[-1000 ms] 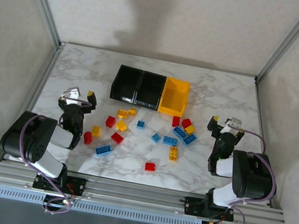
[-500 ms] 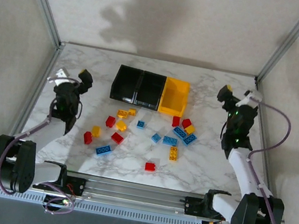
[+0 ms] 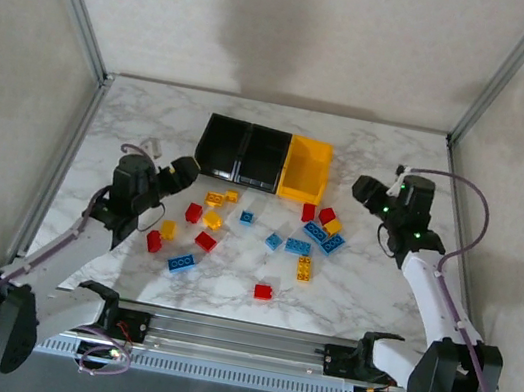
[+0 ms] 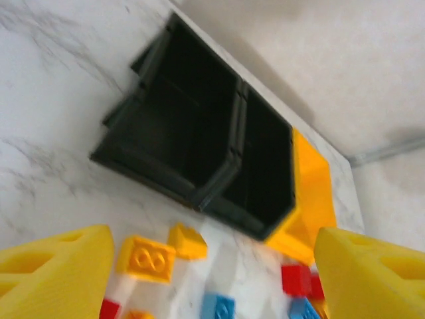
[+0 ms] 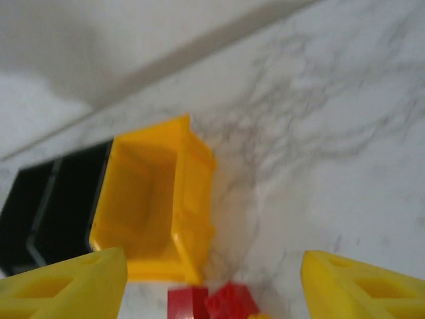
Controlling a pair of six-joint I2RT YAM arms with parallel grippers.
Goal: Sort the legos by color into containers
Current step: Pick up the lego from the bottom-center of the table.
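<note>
Red, blue and yellow legos (image 3: pixel 244 239) lie scattered on the marble table in front of the containers, which are two black bins (image 3: pixel 222 145) (image 3: pixel 264 156) and a yellow bin (image 3: pixel 305 168) in a row. My left gripper (image 3: pixel 183 169) hovers left of the pile, open and holding nothing. In its wrist view, yellow bricks (image 4: pixel 146 259), a blue one (image 4: pixel 219 307) and a red one (image 4: pixel 295 279) lie between its fingers (image 4: pixel 53 272), with the black bins (image 4: pixel 179 133) beyond. My right gripper (image 3: pixel 365 189) is open and holding nothing, right of the yellow bin (image 5: pixel 149 219), above red bricks (image 5: pixel 212 302).
The table (image 3: pixel 366 296) has bare marble along its left, right and near edges. Metal frame posts (image 3: pixel 73 0) and pale walls enclose the cell. The rail with the arm bases (image 3: pixel 237 339) runs along the near edge.
Both arms have unfolded from near their bases, reached out to the table's sides, then swung inward toward the bins and bricks. No brick has moved.
</note>
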